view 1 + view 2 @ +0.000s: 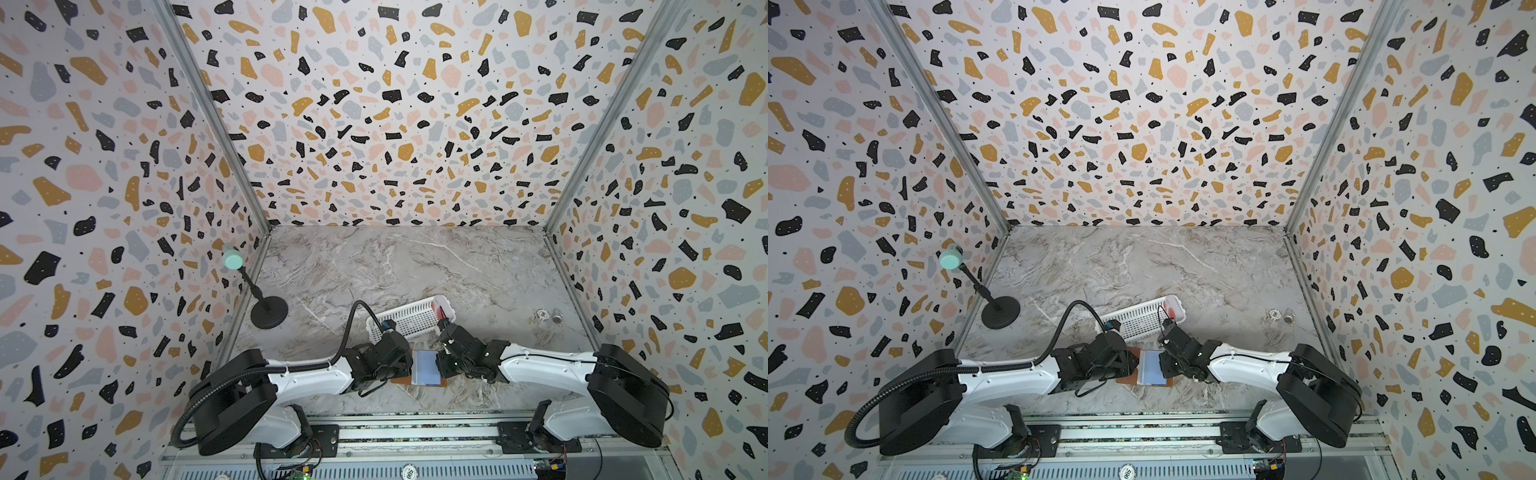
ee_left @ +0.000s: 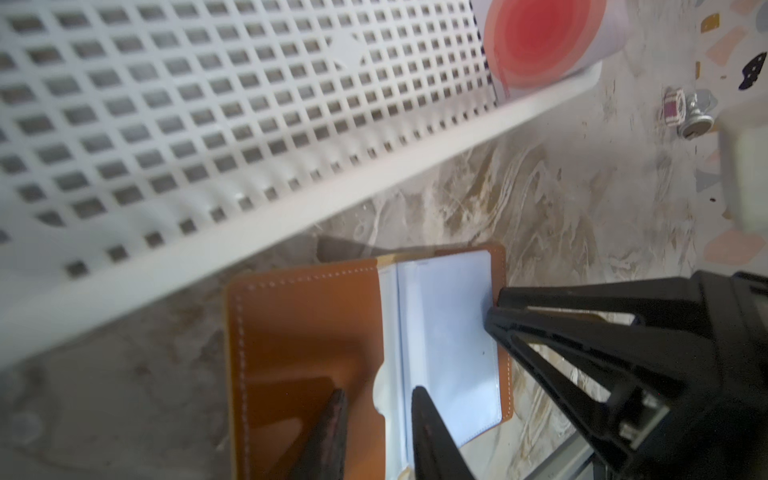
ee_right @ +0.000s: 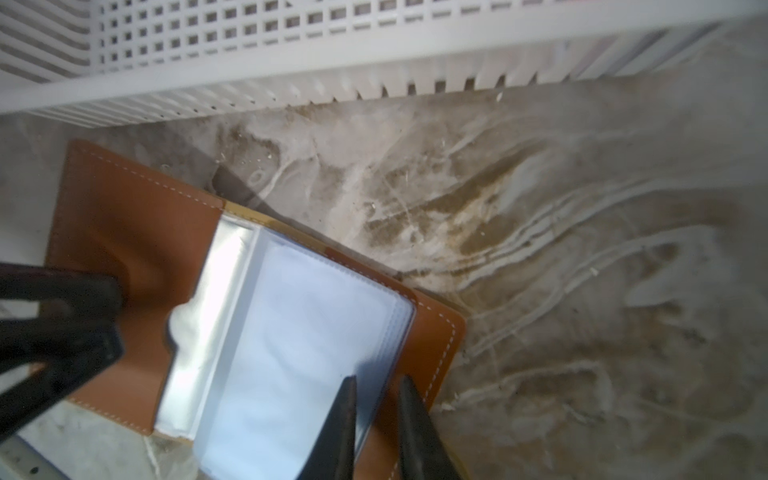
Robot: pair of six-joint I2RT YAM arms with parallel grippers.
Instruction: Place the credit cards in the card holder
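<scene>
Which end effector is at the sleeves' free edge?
The right end effector, straddling that edge; the left end effector is over the card holder's leather flap.

Bright, even light; wrist views blurred; glare on card holder [image 3: 208,299] sleeves
</scene>
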